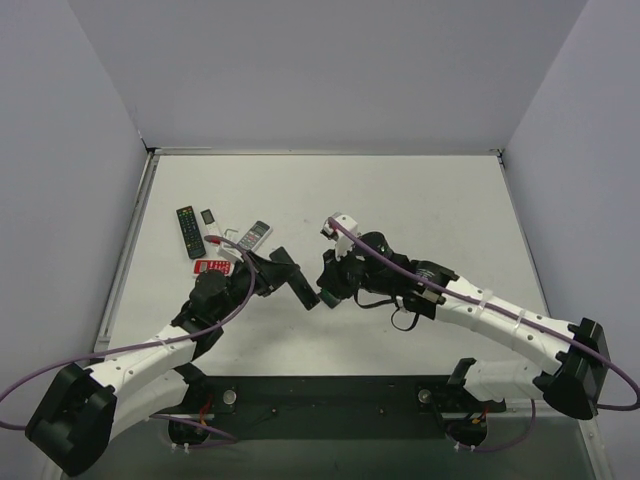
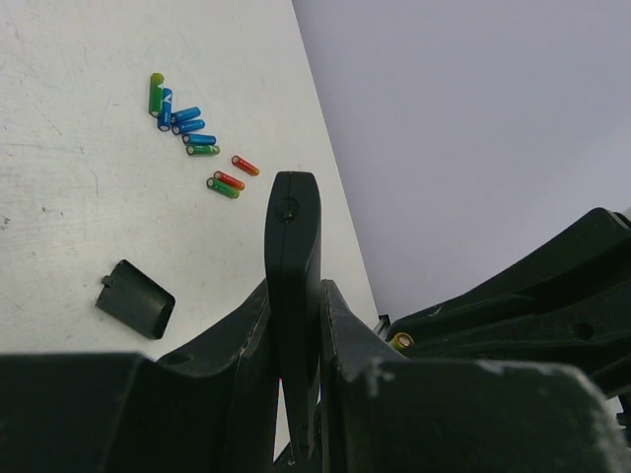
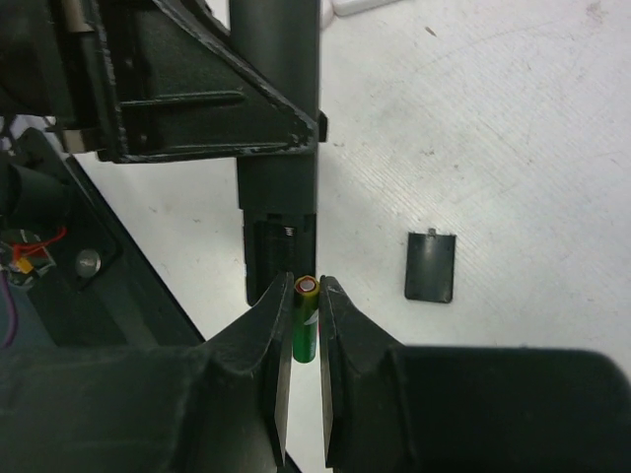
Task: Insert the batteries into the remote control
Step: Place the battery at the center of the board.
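White arms (image 1: 135,362), purple cables (image 1: 500,310)

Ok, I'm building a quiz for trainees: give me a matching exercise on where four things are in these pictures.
1 slim black remote
2 green battery
3 cover piece
4 orange-red batteries

A between right gripper fingers
B flat on table, alone
C clamped in left gripper
D on table among blue cells

Pairs: 1-C, 2-A, 3-B, 4-D

— What's lying on the left side of the bench (image 1: 420,190)?
— A black remote with coloured buttons (image 1: 187,231), a pale grey remote (image 1: 255,235) to its right, and a red-and-white remote (image 1: 212,267) nearer the front, all close together.
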